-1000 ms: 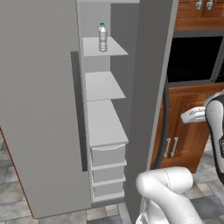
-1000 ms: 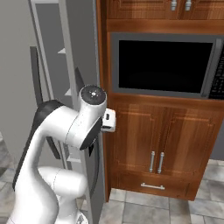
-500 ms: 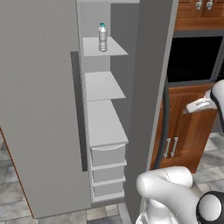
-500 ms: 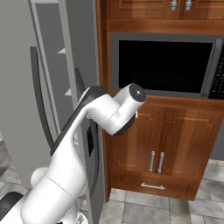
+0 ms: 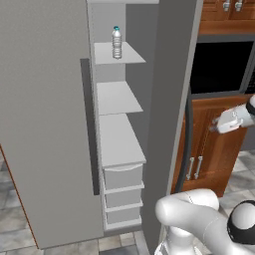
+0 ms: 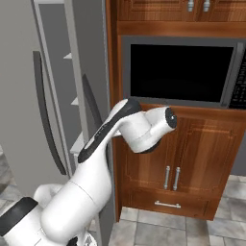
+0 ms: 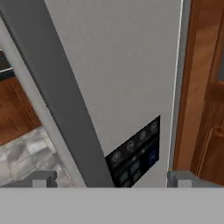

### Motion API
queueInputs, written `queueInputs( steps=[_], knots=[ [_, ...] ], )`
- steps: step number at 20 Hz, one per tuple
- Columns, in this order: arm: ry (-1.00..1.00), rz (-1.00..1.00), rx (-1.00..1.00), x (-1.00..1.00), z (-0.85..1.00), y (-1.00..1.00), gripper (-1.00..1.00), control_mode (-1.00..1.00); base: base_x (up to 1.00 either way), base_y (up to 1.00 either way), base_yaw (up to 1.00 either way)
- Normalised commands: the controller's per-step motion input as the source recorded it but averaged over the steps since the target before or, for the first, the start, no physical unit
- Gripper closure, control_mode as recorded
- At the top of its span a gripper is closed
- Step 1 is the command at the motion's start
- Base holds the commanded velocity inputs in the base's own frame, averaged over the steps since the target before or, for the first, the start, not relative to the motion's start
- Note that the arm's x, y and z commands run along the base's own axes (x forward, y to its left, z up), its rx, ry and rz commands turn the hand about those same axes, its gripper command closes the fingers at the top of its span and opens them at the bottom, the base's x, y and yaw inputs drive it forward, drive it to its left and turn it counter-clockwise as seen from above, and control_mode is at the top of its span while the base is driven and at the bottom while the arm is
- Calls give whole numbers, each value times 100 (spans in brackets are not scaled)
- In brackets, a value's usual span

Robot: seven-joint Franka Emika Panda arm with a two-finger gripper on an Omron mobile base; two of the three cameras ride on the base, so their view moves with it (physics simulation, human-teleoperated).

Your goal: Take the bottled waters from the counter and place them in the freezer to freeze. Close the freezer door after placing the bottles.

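I've swung the arm further right since a second ago; the bottle hasn't moved. The freezer door (image 5: 45,124) hangs open at left. One bottled water (image 5: 116,43), clear with a teal cap, stands upright on the freezer (image 5: 119,144) top shelf. The gripper (image 7: 109,177), fingers spread wide and empty, faces the dispenser door (image 7: 131,87).

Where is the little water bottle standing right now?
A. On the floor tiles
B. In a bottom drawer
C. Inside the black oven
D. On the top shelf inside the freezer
D: in the left base view the water bottle stands upright on the top shelf of the open freezer, well above the drawers.
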Motion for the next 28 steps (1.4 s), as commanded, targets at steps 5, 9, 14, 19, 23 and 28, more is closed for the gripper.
queueInputs(
  steps=[5,9,14,19,23,28],
  knots=[
    [-28,26,0,-33,0,18,-100,-100,0,0,0],
    [-10,14,2,-4,0,16,-100,-100,0,0,0],
    [-1,1,5,6,-7,27,-100,-100,0,0,0],
    [0,4,2,3,-1,34,-100,-100,0,0,0],
    [0,6,0,0,0,36,-100,-100,0,0,0],
    [0,5,0,0,0,39,-100,-100,0,0,0]
  ],
)
